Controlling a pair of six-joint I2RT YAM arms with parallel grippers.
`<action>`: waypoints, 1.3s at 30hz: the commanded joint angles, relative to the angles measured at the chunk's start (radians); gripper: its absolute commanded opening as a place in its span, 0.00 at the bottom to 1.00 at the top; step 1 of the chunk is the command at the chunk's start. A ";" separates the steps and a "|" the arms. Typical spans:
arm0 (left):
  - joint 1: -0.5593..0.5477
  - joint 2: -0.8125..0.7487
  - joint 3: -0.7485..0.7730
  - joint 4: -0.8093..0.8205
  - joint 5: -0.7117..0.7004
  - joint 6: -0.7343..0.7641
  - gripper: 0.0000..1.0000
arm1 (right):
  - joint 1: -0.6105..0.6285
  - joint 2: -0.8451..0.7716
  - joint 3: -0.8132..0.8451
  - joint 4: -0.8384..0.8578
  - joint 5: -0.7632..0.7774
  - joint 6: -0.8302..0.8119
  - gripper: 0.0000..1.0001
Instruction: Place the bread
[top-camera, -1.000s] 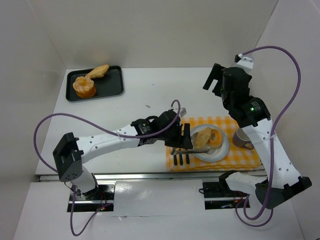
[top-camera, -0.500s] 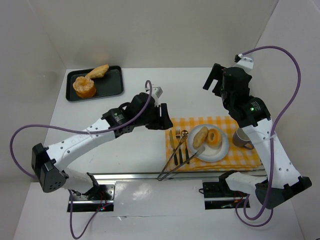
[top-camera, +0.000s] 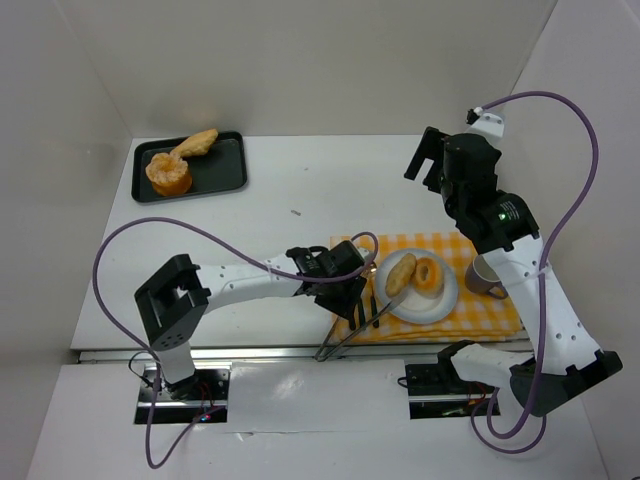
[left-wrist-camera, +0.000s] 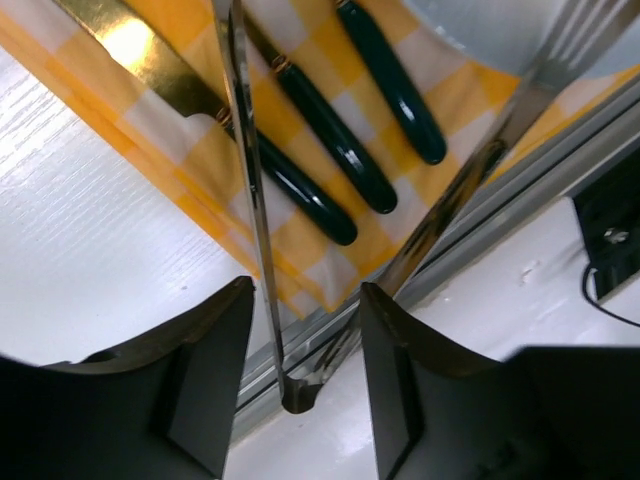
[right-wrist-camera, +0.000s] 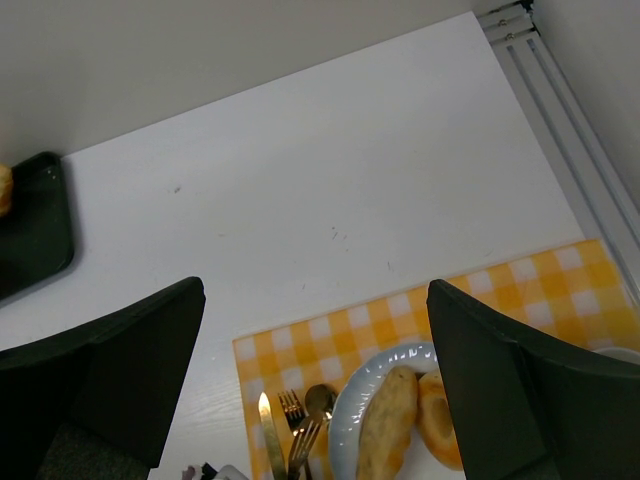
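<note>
Straddling middle of tongs with left gripper (left-wrist-camera: 305, 300), jaws wide, gripping nothing; long axis toward plate (top-camera: 441, 305); bread (top-camera: 168, 175) on tray (top-camera: 222, 165) off far-left, nearer left arm.

The white table (top-camera: 300, 180) carries a black tray (top-camera: 228, 170) at ten o'clock, near its far left corner. A yellow checked cloth (top-camera: 440, 330) lies flat at four o'clock, reaching the near edge. Metal tongs (top-camera: 345, 335) lie at six o'clock, their arms across the cloth's left corner and their hinge over the near rail. A small dark speck (top-camera: 297, 212) sits near the middle.
</note>
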 joint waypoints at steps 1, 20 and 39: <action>-0.007 0.002 -0.003 0.047 -0.023 0.015 0.58 | -0.005 -0.003 0.010 0.029 0.011 -0.004 0.99; -0.016 0.070 0.026 -0.021 -0.077 0.028 0.06 | -0.005 0.007 0.010 0.029 -0.001 -0.004 0.99; 0.424 -0.084 0.035 -0.153 -0.182 -0.019 0.00 | -0.005 0.017 0.001 0.039 -0.019 -0.004 0.99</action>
